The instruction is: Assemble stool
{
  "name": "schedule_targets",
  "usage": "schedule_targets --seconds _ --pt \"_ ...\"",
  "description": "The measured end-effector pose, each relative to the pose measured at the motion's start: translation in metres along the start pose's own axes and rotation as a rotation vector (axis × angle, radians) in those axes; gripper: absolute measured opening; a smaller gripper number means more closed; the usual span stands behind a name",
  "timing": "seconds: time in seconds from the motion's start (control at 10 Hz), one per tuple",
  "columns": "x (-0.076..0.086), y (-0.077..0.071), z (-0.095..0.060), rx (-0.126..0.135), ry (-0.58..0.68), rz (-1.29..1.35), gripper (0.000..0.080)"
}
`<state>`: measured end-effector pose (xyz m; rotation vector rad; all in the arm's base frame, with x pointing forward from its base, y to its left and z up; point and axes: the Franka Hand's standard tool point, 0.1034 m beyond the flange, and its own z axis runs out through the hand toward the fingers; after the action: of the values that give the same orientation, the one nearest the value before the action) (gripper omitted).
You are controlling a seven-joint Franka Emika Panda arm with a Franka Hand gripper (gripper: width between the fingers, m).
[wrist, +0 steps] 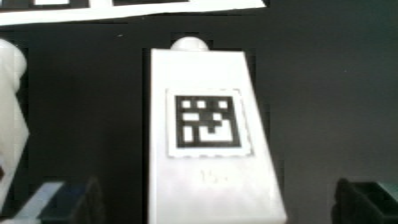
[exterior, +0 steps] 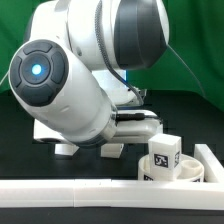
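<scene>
- Stool leg lies flat on the black desk, tag up.
- Tool is open, its fingers either side of it, not touching.
- Seat sits just beside the rail.

The robot arm fills centre and upper left, a white rail bars the bottom edge, the seat disc crowds the lower right, and bare black table shows at middle left.

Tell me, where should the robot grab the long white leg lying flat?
I'd grip the leg by its two long straight sides, beside the tag, coming down from above. It lies flat, and the open hand straddles it.
</scene>
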<state>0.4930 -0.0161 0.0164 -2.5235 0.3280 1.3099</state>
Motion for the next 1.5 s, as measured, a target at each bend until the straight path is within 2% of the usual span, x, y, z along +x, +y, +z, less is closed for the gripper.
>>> schedule_targets --seconds 0.1,0.2,0.4,0.5,0.6,0.8,1.0,1.1,1.2,1.3,1.4,1.5 --pt "0.001 0.002 0.003 0.002 -0.042 0.0 0.0649" --pt "0.007 0.001 0.001 0.001 -0.019 -0.003 0.0649" --pt "0.007 0.0 0.002 -0.001 -0.02 -0.004 0.0379" --pt "0.007 0.0 0.002 -0.001 -0.021 -0.004 0.0379" --pt "0.007 0.0 0.003 -0.001 -0.021 -0.004 0.0337" --pt "0.007 0.0 0.001 0.001 -0.019 -0.006 0.0337" --pt "-0.002 -0.003 -0.01 0.005 -0.011 -0.015 0.0337" --pt "-0.01 -0.008 -0.02 0.008 0.001 -0.016 0.0337" --pt "-0.022 -0.02 -0.032 0.017 0.022 -0.019 0.0337" --pt "-0.042 -0.035 -0.042 0.004 0.041 0.009 0.0337" --pt "-0.052 -0.041 -0.045 -0.002 0.052 -0.005 0.0337" --pt "-0.05 -0.039 -0.043 0.0 0.049 -0.003 0.0337"
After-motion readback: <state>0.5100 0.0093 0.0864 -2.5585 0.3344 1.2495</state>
